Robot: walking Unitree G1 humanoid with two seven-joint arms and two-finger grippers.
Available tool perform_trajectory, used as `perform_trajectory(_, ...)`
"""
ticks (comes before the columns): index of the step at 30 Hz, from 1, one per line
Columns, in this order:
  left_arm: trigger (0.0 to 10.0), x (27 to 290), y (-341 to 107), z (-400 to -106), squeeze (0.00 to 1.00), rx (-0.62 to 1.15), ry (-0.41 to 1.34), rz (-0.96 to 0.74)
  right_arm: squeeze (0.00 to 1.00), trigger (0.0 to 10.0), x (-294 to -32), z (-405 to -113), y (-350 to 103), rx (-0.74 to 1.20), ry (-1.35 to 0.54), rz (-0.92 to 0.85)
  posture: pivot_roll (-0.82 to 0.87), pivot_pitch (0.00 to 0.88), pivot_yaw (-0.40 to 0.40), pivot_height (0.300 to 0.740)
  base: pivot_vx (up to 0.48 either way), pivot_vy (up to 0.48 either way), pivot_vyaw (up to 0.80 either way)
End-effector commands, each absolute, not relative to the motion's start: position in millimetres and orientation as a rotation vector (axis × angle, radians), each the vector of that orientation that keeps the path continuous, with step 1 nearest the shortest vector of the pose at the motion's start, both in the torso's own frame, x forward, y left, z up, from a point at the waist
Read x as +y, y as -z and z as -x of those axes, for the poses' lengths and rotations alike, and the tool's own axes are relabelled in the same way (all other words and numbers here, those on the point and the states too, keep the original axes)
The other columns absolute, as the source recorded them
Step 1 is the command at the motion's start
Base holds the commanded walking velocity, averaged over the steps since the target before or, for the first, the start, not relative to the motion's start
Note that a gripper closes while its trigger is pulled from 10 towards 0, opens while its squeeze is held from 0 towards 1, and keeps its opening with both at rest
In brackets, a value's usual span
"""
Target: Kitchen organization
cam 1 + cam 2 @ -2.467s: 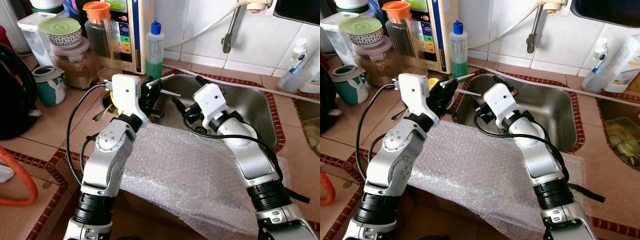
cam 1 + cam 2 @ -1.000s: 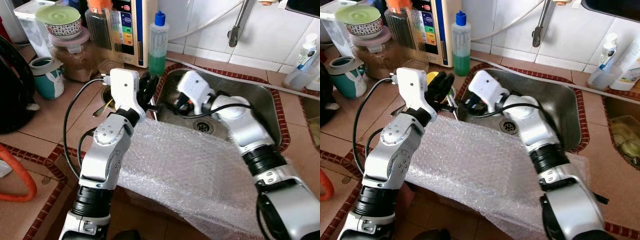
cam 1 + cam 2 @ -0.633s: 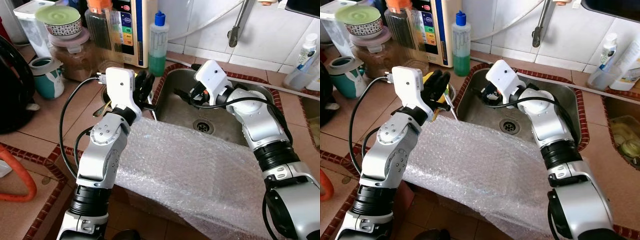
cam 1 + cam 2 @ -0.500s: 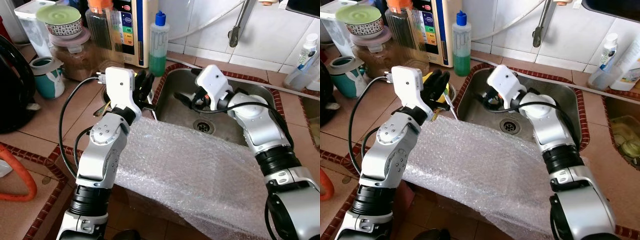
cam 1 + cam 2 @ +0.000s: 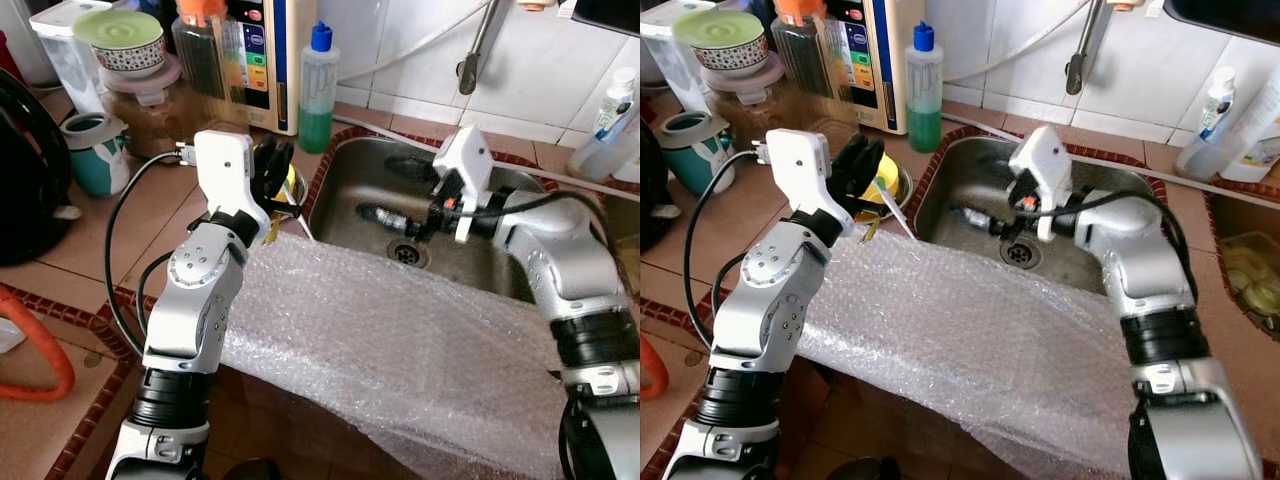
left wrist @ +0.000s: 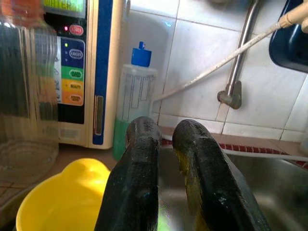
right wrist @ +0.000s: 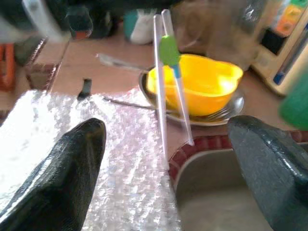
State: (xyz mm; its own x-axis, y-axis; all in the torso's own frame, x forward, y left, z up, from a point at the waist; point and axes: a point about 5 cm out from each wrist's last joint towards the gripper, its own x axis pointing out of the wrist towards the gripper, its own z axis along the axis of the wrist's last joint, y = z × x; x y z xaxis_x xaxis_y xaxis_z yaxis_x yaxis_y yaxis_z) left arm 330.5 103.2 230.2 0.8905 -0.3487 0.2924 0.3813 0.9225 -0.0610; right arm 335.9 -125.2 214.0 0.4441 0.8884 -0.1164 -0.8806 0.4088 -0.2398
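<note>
- The left tool hovers over the yellow bowl on the tiled tabletop, just left of the sink; its fingers are pressed together on a pair of white training chopsticks, which slant down toward the sink rim.
- The right tool sits inside the sink above the drain, fingers wide apart and holding nothing.
- Bubble wrap drapes over the sink's front edge.

Sink: basin open, right pincer inside, fingers spread. Bubble wrap covered its 6 o'clock edge. Yellow bowl, chopsticks and left pincer crowded 9 o'clock; soap bottle stood at 11 o'clock.
</note>
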Motion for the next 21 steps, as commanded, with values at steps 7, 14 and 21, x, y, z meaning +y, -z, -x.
perform_trajectory(7, 10.0, 96, -242, -338, 0.00, -0.299, 0.414, 0.159, 0.00, 10.0, -95, -338, -201, -0.120, -0.989, 0.397, 0.11, 0.107, -0.032, 0.740, 0.000, 0.000, 0.00)
perform_trajectory(14, 10.0, 98, -242, -338, 0.00, -0.303, 0.405, 0.151, 0.00, 10.0, -78, -342, -197, -0.155, -0.932, 0.414, 0.12, 0.107, -0.042, 0.740, 0.000, 0.000, 0.00)
perform_trajectory(21, 10.0, 109, -240, -339, 0.00, -0.308, 0.357, 0.132, 0.00, 10.0, -92, -348, -199, -0.196, -0.802, 0.420, 0.11, 0.108, -0.052, 0.740, 0.000, 0.000, 0.00)
